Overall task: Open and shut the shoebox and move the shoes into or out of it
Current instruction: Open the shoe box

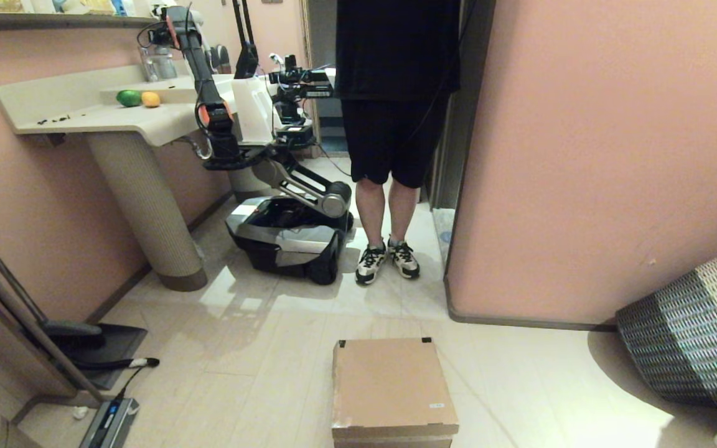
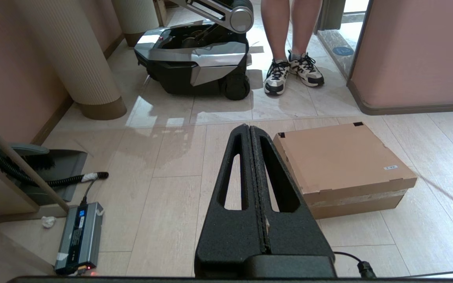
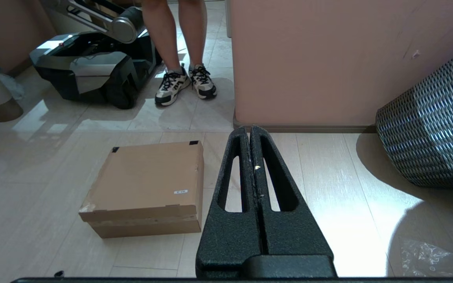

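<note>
Both tools pressed together (left tool (image 2: 249,127), right tool (image 3: 249,129)); shoebox (image 1: 389,386) lid down, floor (image 1: 240,348) alongside.

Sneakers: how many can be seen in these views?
2: white-and-black sneakers with black laces, one and the other, both on the feet of the person standing beyond the closed brown cardboard shoebox. Any shoes inside the box are hidden.
</note>
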### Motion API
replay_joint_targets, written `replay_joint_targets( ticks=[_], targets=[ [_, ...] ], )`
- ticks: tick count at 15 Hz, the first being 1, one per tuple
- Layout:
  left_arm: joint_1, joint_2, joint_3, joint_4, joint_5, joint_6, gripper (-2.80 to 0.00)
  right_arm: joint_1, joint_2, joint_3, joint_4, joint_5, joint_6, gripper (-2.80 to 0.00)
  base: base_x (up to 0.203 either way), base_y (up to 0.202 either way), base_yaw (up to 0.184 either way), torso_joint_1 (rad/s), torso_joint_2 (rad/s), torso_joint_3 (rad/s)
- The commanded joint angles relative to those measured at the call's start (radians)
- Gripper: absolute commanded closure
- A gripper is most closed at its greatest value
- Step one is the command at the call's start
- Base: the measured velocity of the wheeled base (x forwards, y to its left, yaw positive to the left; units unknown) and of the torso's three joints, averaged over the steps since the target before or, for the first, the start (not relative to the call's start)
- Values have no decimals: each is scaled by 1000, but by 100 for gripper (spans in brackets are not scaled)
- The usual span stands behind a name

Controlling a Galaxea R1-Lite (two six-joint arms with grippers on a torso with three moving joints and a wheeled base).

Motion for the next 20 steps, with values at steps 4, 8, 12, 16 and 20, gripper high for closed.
replay_joint_targets(
  ticks=[4,8,12,16,20],
  targets=[
    [0,0,0,-2,0,-4,0,1,2,0,0,1,0,0,0,0,0,2,4,-109],
    [0,-2,0,-2,3,-6,0,1,2,0,-1,-1,0,0,0,0,0,6,3,-184],
    [0,0,0,-2,3,-4,0,1,2,0,0,1,0,0,0,0,0,2,3,-199],
    [0,0,0,-2,1,-3,0,1,2,0,0,5,-17,0,0,0,0,5,2,-200],
    [0,0,0,-2,3,-3,0,0,2,0,0,7,-35,0,0,0,0,2,6,-196]
  ],
)
